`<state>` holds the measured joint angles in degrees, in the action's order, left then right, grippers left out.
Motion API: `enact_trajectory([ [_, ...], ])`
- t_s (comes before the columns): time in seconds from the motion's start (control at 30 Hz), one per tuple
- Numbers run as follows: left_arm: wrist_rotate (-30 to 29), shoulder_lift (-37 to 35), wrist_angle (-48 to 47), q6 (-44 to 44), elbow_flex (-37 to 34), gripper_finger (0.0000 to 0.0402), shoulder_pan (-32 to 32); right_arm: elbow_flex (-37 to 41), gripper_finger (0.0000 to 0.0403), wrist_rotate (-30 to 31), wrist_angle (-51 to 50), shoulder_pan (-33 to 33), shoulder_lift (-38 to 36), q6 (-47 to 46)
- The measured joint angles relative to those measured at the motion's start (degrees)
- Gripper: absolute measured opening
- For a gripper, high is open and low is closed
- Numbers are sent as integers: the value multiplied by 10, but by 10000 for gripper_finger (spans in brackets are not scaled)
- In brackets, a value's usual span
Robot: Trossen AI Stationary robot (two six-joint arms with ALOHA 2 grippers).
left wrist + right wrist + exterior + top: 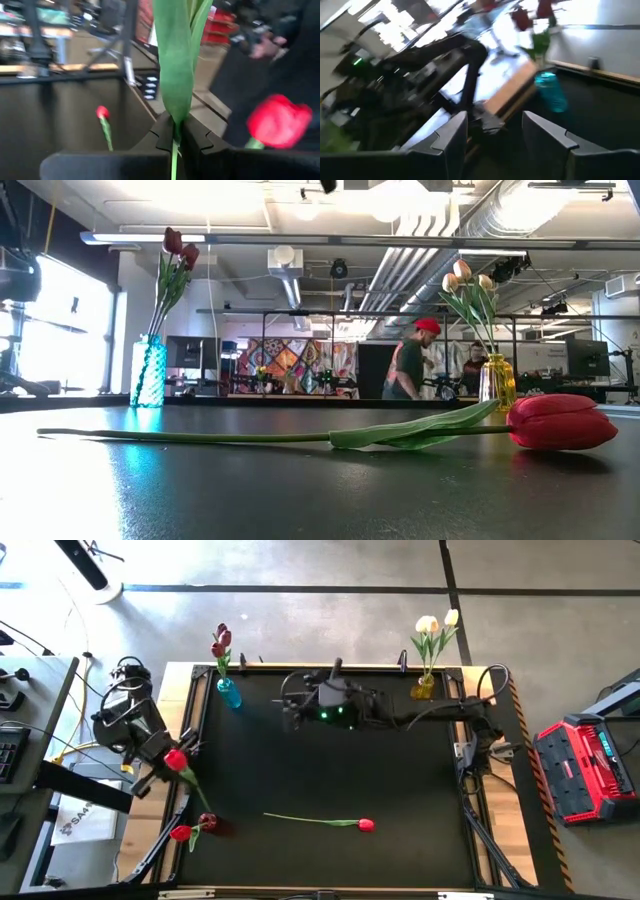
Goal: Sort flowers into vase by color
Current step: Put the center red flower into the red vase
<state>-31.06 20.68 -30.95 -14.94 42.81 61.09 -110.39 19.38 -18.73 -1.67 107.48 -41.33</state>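
Left gripper clamped on red tulip stem at table's left edge | right gripper fingers apart near blue vase | another red tulip lay mid-table

1. A robotics lab or workshop: bare concrete floor around a black table.
2. Exposed ducts and strip lights overhead.
3. Far benches hold monitors; a person stands there.
4. Red toolbox at right.
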Motion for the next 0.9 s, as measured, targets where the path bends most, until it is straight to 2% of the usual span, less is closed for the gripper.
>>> enact_trajectory([
  [0.27, 94, -53, -6, 30, 1, 0, 9, 0, 178, 205, -71, -75, 0, -120],
  [0.47, 110, -59, -9, 53, 1, 0, 9, 0, 178, 307, -107, -132, 0, -195],
  [0.67, 110, -48, 0, 66, 1, 0, 9, 0, 178, 335, -136, -160, 0, -248],
  [0.9, 109, -3, 33, 66, 1, 0, 9, 0, 178, 282, -186, -170, 0, -304],
])
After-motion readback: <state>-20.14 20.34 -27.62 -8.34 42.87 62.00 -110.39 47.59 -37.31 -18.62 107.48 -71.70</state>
